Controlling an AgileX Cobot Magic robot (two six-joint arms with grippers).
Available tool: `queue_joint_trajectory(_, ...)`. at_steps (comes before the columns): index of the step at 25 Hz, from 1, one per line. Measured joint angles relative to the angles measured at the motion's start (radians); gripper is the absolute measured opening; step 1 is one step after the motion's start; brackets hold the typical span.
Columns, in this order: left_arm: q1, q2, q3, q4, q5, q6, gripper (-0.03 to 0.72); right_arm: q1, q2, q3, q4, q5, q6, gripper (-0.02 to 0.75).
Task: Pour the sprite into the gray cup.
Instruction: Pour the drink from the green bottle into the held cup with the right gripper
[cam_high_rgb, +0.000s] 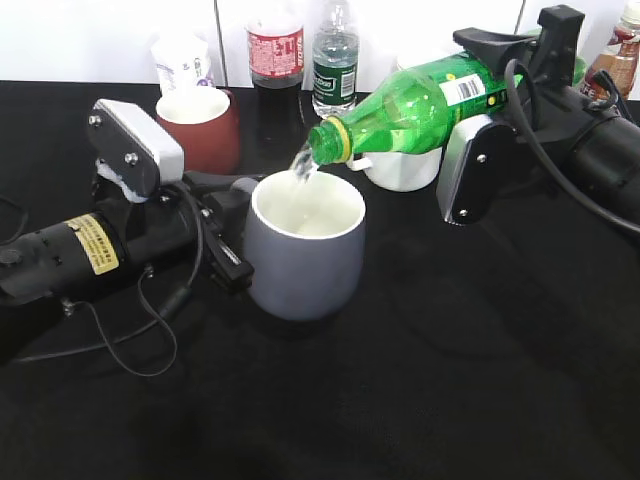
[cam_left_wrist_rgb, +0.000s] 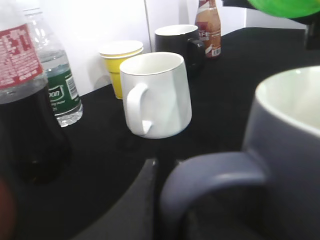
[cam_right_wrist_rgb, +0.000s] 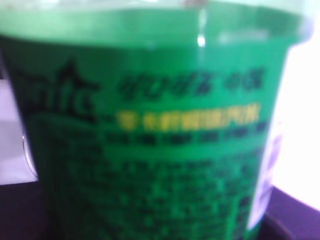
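The sprite (cam_high_rgb: 415, 110), a green bottle, is held tilted with its open mouth down to the left over the gray cup (cam_high_rgb: 305, 255). Clear liquid streams from the mouth into the cup. My right gripper (cam_high_rgb: 500, 80) is shut on the bottle's labelled body, which fills the right wrist view (cam_right_wrist_rgb: 160, 140). My left gripper (cam_high_rgb: 228, 205) is shut on the gray cup's handle (cam_left_wrist_rgb: 215, 175). The cup is held upright above the black table, and its rim shows in the left wrist view (cam_left_wrist_rgb: 295, 95).
A brick-red mug (cam_high_rgb: 200, 125), a cola bottle (cam_high_rgb: 275, 50), a water bottle (cam_high_rgb: 335, 60) and a white mug (cam_high_rgb: 405, 165) stand behind the cup. The left wrist view also shows a white mug (cam_left_wrist_rgb: 157, 95), yellow paper cups (cam_left_wrist_rgb: 120, 62), a black mug (cam_left_wrist_rgb: 180, 45) and a brown bottle (cam_left_wrist_rgb: 209, 27).
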Motion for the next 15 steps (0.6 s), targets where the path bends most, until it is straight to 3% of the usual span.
queue_joint_trajectory(15,0.000,0.000,0.000,0.000,-0.038,0.003,0.051,0.000,0.000,-0.006,-0.027,-0.012,-0.057,0.456)
